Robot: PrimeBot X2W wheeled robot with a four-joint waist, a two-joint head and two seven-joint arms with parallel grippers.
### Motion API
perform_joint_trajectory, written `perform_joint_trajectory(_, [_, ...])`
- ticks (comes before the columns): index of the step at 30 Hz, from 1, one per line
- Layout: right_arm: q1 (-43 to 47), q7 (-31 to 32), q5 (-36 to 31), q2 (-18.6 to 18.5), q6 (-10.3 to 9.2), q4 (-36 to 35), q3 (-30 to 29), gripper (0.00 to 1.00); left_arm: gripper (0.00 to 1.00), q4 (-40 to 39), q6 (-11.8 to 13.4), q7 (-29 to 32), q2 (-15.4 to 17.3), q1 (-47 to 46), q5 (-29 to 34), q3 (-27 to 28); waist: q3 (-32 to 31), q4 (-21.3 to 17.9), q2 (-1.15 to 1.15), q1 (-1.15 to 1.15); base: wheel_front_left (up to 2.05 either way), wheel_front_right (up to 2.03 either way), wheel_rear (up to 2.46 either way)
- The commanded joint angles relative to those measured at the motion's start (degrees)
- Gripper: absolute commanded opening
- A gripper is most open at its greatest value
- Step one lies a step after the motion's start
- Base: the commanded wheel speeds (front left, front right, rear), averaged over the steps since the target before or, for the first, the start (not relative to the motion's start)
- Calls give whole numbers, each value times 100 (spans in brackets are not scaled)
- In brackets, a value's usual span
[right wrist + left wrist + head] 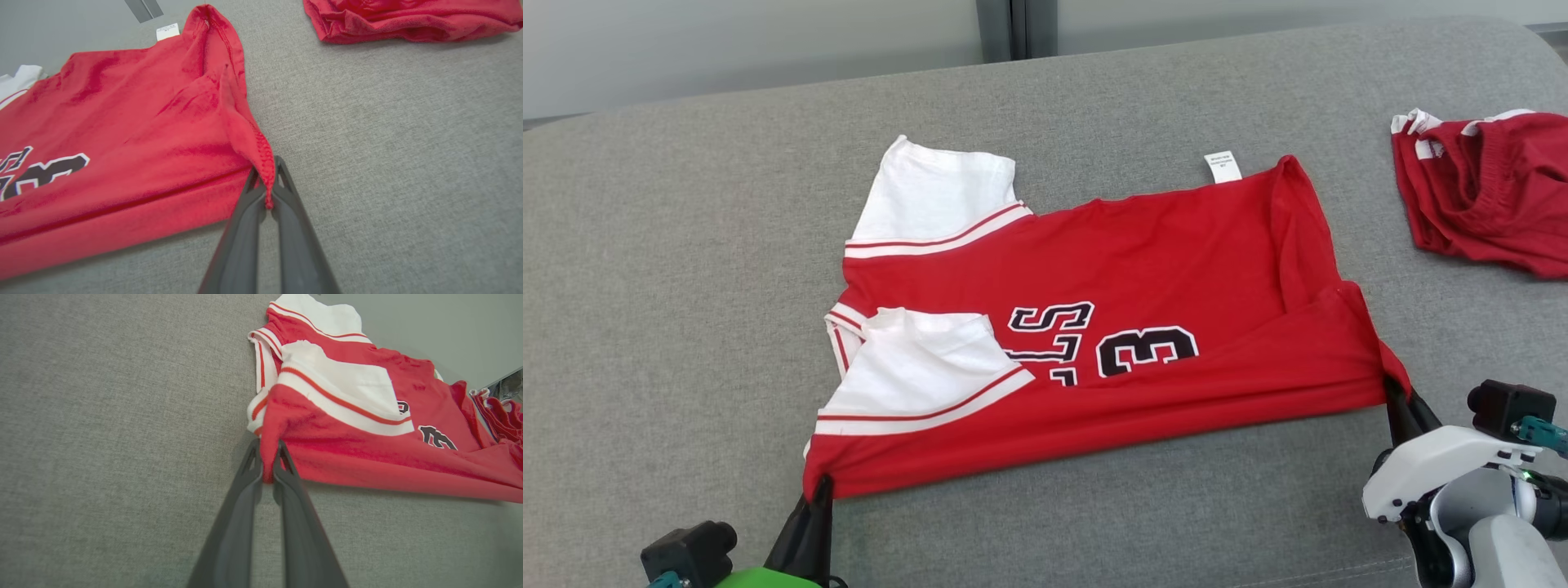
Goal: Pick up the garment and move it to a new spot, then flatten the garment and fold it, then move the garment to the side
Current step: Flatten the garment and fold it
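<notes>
While our left claw (821,488) and right claw (1393,394) each pinch a near corner of the red jersey (1160,269) lying on the grey couch (686,286), we judge a fold is underway; next, release both corners.

**Matt cloth, coarse weave, dull plastic**

The garment (1160,269) is showing soft, matt red knit cloth, its numerals (1147,351) looking smoother. A white label (1223,167) at the garment's far edge is looking like thin woven tape. Beneath the garment, the grey upholstered surface (686,286) is reading as coarse, matt weave. At the garment's near corners, the jaws of the left gripper (821,483) and right gripper (1395,392) are looking like matt dark plastic. Right of the garment, a red bundle (1494,196) is showing similar cloth.
</notes>
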Motion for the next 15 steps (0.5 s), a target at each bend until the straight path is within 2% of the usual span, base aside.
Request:
perform_joint_trajectory(1, [104,22,-21,-48,-21,-79,-117,51,0,46,63,-18,69,62,-49,80,33,-27,0,0,0,0,0])
perform_joint_trajectory(2, [128,30,-24,-49,-21,-99,-151,86,0,78,66,-14,69,57,-61,86,44,-37,0,0,0,0,0])
perform_joint_trajectory(3, [144,22,-10,-49,-22,-115,-178,100,0,104,71,5,60,56,-74,84,55,-47,0,0,0,0,0])
perform_joint_trajectory(5, [190,0,15,-42,-16,-141,-209,100,0,142,55,-10,47,47,-93,77,78,-71,0,0,0,0,0])
perform_joint_trajectory(7, [216,-21,24,-17,-15,-148,-224,100,32,161,47,-44,28,58,-95,64,95,-89,0,0,0,0,0])
perform_joint_trajectory(8, [224,-23,27,-17,-15,-154,-240,100,72,167,46,-52,27,64,-98,69,101,-94,0,0,0,0,0])
perform_joint_trajectory(9, [224,-40,35,-22,-15,-166,-267,100,100,168,47,-66,30,73,-95,71,109,-98,0,0,0,0,0])
perform_joint_trajectory(15, [157,-148,6,-24,-15,-292,-277,100,100,33,77,-111,159,-49,44,93,111,-109,0,0,0,0,0])
